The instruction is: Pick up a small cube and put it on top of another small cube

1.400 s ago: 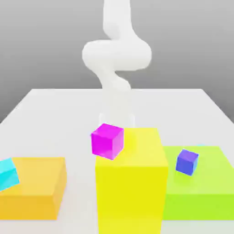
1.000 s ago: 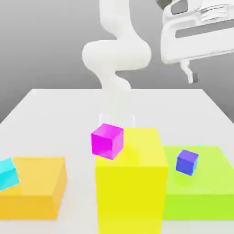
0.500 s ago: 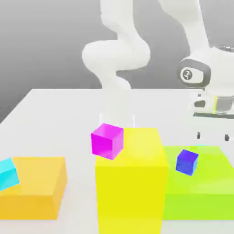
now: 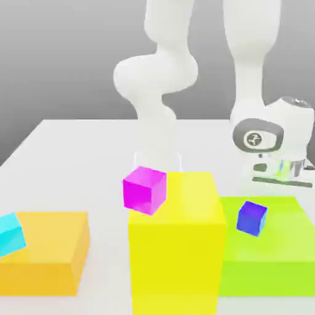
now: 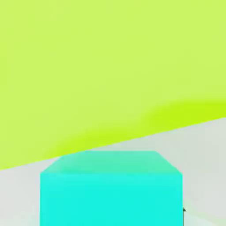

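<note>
The small teal cube [image 5: 110,190] lies on the white table, right under the hand and next to the lime-green block's wall [image 5: 110,66]. In the exterior view my gripper [image 4: 278,172] is lowered behind the far right of the lime-green block [image 4: 277,258], which hides the fingertips and the teal cube. The gripper is shut on the teal cube. The other small cube, bright sky-cyan [image 4: 11,234], sits tilted at the left end of the orange block [image 4: 52,252], far across at the exterior view's left.
A tall yellow block [image 4: 178,246] stands in the middle front, with a magenta cube [image 4: 144,189] tilted against its upper left corner. A blue-violet cube [image 4: 251,218] rests on the lime-green block. The arm's base rises at the back of the white table [image 4: 80,154].
The hand came down from high at the exterior view's upper right to table height behind the lime-green block. Its jaws closed on the teal cube.
</note>
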Robot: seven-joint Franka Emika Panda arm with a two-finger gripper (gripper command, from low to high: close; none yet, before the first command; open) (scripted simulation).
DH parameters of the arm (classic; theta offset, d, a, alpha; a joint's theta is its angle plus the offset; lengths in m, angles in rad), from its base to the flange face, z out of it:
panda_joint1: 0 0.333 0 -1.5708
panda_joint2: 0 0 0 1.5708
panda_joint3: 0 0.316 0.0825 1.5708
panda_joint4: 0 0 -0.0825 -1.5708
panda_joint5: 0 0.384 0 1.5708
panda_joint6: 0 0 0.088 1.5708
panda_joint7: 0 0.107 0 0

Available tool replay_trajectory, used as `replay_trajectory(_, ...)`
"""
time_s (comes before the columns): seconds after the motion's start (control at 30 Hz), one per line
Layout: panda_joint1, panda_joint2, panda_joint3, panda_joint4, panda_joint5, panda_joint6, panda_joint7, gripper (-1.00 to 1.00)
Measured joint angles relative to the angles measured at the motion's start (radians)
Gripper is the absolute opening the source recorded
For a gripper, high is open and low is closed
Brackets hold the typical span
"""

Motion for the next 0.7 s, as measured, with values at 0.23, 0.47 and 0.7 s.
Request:
replay_trajectory(0.23, 0.028, -0.196, 0.131, -0.047, 0.269, -0.073, -0.302, -1.0)
replay_trajectory(0.47, -0.101, -0.252, 0.001, 0.112, 0.132, -0.081, -0.449, -1.0)
replay_trajectory(0.7, -0.305, -0.282, -0.114, 0.274, 0.066, -0.149, -0.552, -1.0)
